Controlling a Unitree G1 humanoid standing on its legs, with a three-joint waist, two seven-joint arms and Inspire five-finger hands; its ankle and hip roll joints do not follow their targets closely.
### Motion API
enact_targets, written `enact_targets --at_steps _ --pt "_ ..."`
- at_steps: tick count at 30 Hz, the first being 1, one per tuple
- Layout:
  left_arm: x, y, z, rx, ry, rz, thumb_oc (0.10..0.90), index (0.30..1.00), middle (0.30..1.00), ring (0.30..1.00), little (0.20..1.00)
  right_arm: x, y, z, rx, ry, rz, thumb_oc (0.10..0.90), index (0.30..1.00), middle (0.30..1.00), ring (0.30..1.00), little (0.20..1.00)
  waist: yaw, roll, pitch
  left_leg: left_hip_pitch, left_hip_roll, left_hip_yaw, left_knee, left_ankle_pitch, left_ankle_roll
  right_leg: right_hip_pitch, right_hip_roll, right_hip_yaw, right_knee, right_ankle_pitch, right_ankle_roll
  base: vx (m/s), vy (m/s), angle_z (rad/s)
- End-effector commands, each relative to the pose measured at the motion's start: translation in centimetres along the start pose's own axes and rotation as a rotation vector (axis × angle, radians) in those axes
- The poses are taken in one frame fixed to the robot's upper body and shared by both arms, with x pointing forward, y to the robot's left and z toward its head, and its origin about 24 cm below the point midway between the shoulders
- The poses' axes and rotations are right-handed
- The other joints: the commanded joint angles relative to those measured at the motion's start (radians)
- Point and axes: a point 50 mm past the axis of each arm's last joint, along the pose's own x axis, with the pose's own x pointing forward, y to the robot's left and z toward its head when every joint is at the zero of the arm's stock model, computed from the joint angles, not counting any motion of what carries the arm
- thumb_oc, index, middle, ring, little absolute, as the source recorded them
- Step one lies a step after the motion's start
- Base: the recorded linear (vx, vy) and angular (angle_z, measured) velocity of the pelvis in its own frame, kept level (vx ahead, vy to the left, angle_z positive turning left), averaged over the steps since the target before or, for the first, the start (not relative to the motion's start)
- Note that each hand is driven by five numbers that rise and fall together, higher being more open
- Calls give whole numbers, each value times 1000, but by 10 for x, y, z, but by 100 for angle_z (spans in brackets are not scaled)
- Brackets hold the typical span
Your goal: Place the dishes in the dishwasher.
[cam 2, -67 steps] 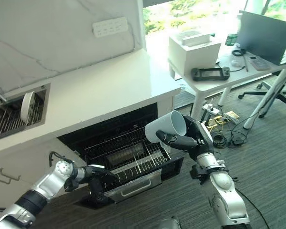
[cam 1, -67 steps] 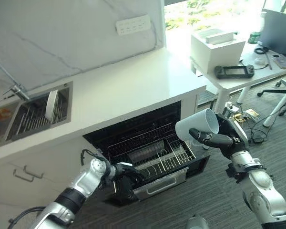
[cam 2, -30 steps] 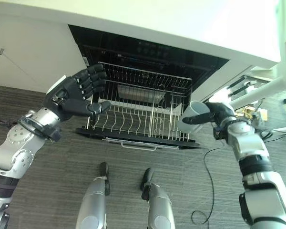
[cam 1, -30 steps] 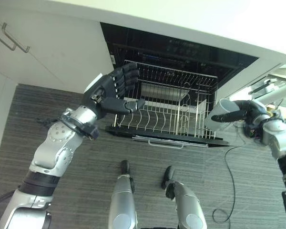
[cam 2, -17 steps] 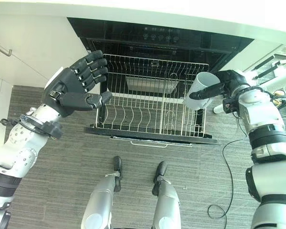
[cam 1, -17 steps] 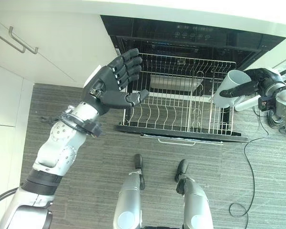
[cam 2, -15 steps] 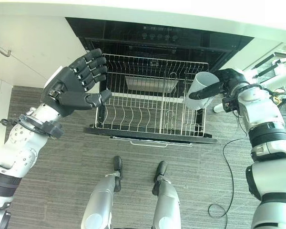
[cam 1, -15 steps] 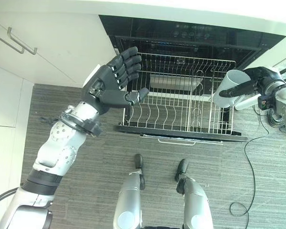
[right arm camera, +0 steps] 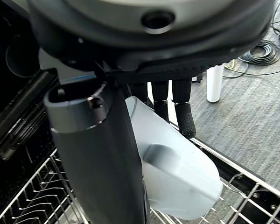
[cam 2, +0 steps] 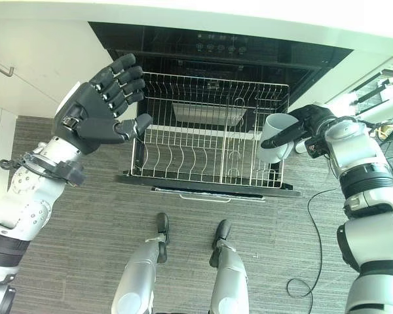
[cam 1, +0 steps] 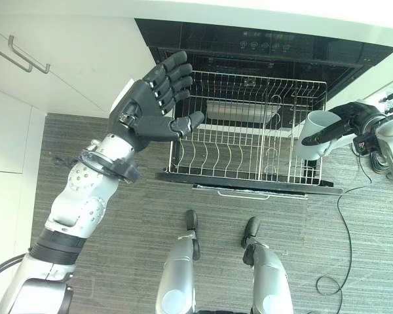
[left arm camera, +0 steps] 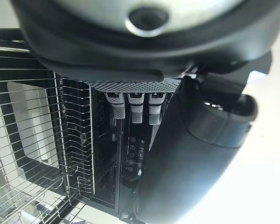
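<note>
A white mug (cam 1: 312, 134) is held in the right hand (cam 1: 351, 120), with the thumb laid along its side and the fingers curled round the far side; in the right wrist view the thumb (right arm camera: 100, 158) is pressed against the mug's wall and the fingertips (right arm camera: 187, 121) are wrapped behind it. The mug is tilted, its open mouth turned toward the dishwasher (cam 2: 216, 46), and it is positioned at the right end of the pulled-out wire rack (cam 1: 242, 140), over that end's side wires. Whether it touches the wires cannot be told.

The left hand (cam 1: 150, 111) is raised at the left end of the rack with its palm facing the camera, fingers spread and nearly straight, thumb extended; nothing is held in it. A metal tray-like piece (cam 1: 241, 112) can be seen lying at the back of the rack.

A row of small control markings (cam 2: 213, 48) is seen on the dark panel above the rack, but no writing there can be read. White cabinet fronts with bar handles (cam 1: 16, 53) are seen to the left, and grey striped flooring (cam 1: 118, 261) lies below.
</note>
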Motion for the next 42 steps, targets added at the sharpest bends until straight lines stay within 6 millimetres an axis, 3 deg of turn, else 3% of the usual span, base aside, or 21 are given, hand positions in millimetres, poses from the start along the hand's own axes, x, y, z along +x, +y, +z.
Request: enact_targets --at_steps 1,20,28,37,42 --pt "11 -31 44 -22 -268 -139 800 900 900 900 900 -22 -50 39 -112 -102 -176 800 900 900 900 900 10 28 -88 88 50 12 10 -172 -61 -40 -34 -8 24 -78 78 0 0 0" --pt "4 -27 43 -3 -259 -144 800 900 900 900 900 -44 -61 79 -171 -283 -283 800 900 900 900 900 3 15 -83 87 51 11 10 -176 -52 -39 -15 3 24 -83 74 0 0 0" --pt "-2 -26 42 13 -262 -129 800 900 900 900 900 -54 -61 84 -189 -333 -295 800 900 900 900 900 -8 5 -89 90 53 16 10 -179 -48 -35 -7 9 24 -87 72 0 0 0" --pt "-9 -22 46 26 -276 -106 800 900 900 900 900 -65 -52 80 -152 -394 -287 800 900 900 900 900 -26 -8 -98 98 58 27 10 -185 -46 -27 5 21 24 -95 70 -9 3 -1" --pt "-18 -19 45 26 -313 -61 800 900 900 900 900 -65 -34 57 19 -424 -235 800 900 900 900 900 -45 -14 -115 112 66 40 10 -190 -47 -12 11 29 24 -104 66 -2 36 -4"
